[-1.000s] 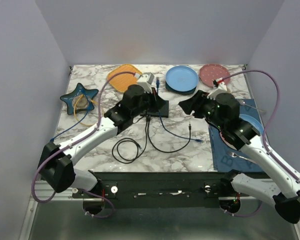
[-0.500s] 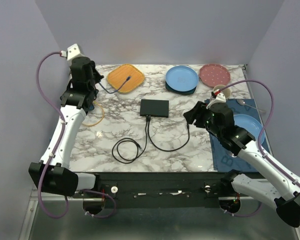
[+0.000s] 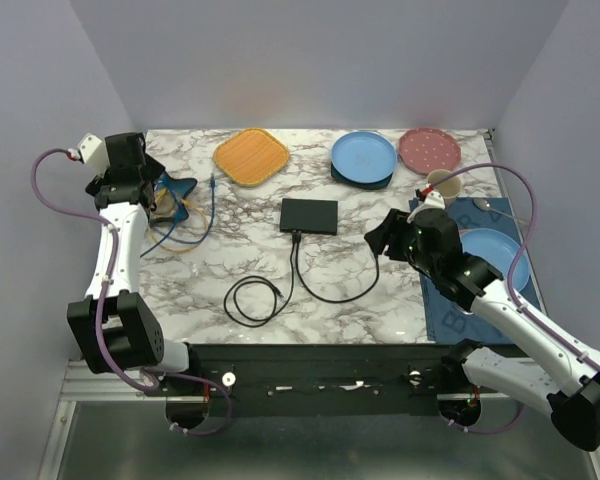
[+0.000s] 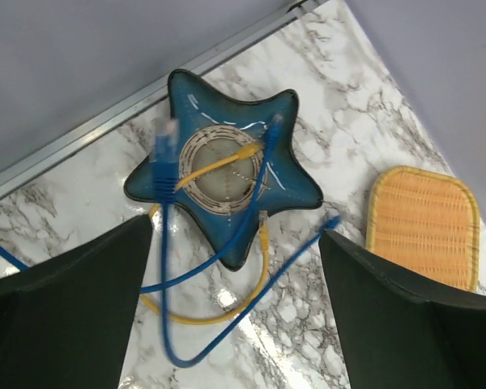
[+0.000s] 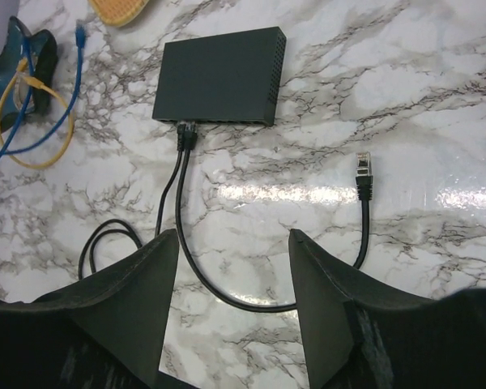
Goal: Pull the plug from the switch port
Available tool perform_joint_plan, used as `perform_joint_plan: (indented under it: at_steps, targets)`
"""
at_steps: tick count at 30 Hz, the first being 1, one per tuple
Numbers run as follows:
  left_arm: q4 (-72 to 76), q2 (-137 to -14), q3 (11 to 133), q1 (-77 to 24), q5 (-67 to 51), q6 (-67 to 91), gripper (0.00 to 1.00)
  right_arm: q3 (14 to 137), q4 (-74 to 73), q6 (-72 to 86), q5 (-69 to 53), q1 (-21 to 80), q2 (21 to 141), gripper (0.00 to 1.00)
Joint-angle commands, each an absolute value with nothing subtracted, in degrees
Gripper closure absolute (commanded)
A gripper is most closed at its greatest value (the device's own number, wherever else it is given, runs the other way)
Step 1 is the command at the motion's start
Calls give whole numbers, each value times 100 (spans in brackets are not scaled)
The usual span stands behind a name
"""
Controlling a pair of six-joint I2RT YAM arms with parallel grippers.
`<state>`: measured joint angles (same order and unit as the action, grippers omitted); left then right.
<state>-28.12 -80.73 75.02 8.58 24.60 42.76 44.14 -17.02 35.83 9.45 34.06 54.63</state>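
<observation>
Switch [image 3: 309, 215] sits flat near the middle of the tabletop [image 3: 380, 185], its long axis running left to right in the top view; the socket edge faces the arm bases; two black plugs [image 5: 185, 134] sit side by side at the left end of that edge, and their cables [image 5: 176, 203] trail toward the near side. One cable ends in a loose plug [image 5: 363, 166] lying free on the marble, well apart from the box.

Right fingers [image 3: 378, 233] hover high just right of the switch, spread wide with nothing between them; from the wrist view the seated plugs lie ahead and to the left. Left fingers [image 3: 152, 190] hang over the star-shaped dish [image 4: 227, 194] at the far left, also wide apart and gripping nothing; blue cable [image 4: 166, 267] and yellow cable [image 4: 227, 304] drape across the dish beneath them.

Right arm is clearly the nearer; I judge a pull must run straight back toward the bases, along the plug's own line, crosswise to the switch's length.
</observation>
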Motion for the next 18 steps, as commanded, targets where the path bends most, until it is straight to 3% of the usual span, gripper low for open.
perform_joint_plan:
  at_steps: [1, 6, 9, 14, 18]
  targets:
    - [-2236, -7631, 7068, 1046, 1706, 4535, 1, 4254, -1486, 3454, 870, 3419, 5458, 35]
    - [-1636, -7269, 6373, 985, 565, 4807, 1, 4350, -1301, 3428, 677, 3428, 5712, 35]
    - [-1626, -7268, 6240, 363, 272, 4694, 1, 4386, -1134, 3366, 510, 3419, 5862, 35]
    - [-1740, -7374, 6004, -1770, 1603, 4403, 1, 4517, -923, 3182, 518, 3497, 6143, 31]
    - [-1661, -7515, 5775, -2241, 1917, 4823, 1, 4965, -1362, 2840, 1586, 3673, 6626, 27]
